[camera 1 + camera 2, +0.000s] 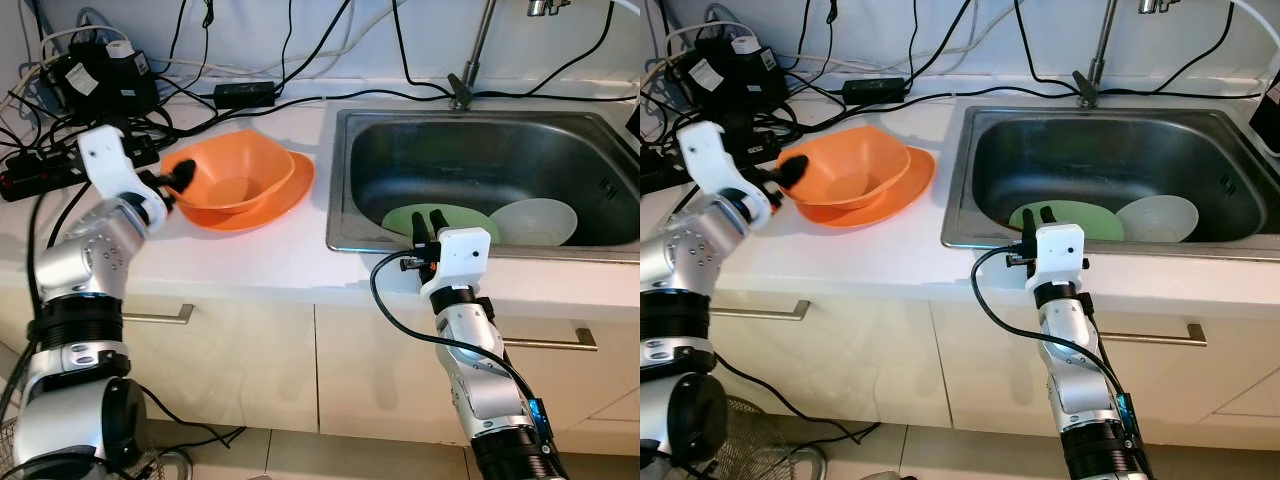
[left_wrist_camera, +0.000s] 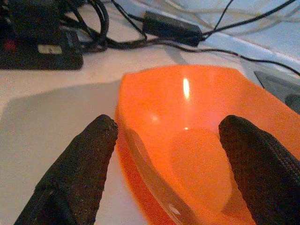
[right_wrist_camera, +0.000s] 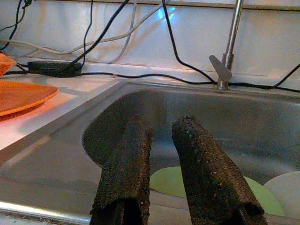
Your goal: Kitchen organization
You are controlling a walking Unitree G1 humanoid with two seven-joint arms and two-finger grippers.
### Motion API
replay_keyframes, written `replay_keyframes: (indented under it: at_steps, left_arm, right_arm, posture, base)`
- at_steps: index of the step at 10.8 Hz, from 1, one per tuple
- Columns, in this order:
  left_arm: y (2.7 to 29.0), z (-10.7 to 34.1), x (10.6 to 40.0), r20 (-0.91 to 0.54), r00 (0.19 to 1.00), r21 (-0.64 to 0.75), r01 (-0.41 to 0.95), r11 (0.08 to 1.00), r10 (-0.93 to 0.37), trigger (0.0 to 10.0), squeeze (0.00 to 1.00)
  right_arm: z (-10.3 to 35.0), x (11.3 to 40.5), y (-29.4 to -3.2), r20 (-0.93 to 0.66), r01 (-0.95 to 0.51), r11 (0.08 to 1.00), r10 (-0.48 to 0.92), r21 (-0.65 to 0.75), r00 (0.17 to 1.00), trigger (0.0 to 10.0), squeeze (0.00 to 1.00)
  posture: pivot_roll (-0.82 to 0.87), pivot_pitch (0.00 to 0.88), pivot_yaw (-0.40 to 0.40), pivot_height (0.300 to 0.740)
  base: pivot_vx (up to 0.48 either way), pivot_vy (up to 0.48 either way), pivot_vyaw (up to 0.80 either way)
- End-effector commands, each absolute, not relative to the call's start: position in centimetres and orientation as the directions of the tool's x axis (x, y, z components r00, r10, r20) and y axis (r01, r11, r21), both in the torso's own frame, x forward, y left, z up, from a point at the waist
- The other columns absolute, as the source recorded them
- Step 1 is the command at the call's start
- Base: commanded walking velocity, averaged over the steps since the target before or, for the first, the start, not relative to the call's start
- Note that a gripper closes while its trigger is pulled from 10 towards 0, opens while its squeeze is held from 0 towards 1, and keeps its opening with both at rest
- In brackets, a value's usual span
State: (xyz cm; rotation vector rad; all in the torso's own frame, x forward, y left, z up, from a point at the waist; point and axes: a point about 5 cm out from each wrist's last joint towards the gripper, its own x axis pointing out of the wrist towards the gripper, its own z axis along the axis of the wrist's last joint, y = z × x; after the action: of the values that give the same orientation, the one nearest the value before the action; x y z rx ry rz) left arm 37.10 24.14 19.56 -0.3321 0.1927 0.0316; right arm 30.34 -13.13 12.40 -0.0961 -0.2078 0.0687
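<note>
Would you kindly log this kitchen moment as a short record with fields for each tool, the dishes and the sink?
left tool: open, its fingers straddling the near rim of the orange bowl
right tool: at the sink's front edge, fingers slightly apart, holding nothing, pointing into the basin
orange bowl: sits on an orange plate on the white counter
sink: steel, holds a green plate and a white bowl side by side
behind the dishes: black cables and a power strip by the wall

Bowl [image 1: 232,180] on plate [image 1: 290,195], left of sink [image 1: 480,140]
</note>
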Motion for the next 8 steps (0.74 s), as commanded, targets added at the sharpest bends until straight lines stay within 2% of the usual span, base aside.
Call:
replay_keyframes:
  at_steps: [1, 4, 8]
  left_arm:
    - [24.3, 18.9, 37.0, -0.231, 0.973, -0.326, -0.089, 0.941, 0.012, 10.0, 0.0]
    - [23.9, 18.0, 36.9, -0.286, 0.958, -0.347, -0.122, 0.93, 0.019, 10.0, 0.0]
    - [22.0, 17.2, 37.0, -0.307, 0.949, -0.458, -0.085, 0.885, -0.068, 10.0, 0.0]
  right_arm:
    - [12.3, 30.4, -12.8, 0.192, -0.075, 0.991, 0.095, -0.11, 0.977, 10.0, 0.0]
    - [12.2, 30.5, -12.7, 0.187, -0.081, 0.991, 0.101, -0.109, 0.977, 10.0, 0.0]
    - [12.2, 30.4, -12.7, 0.187, -0.077, 0.991, 0.097, -0.107, 0.978, 10.0, 0.0]
  posture:
    - [0.01, 0.0, 0.075, 0.74]
    - [0.01, 0.0, 0.077, 0.74]
    - [0.01, 0.0, 0.079, 0.74]
  base:
    - [0.0, 0.0, 0.0]
    - [0.0, 0.0, 0.0]
    - [0.0, 0.0, 0.0]
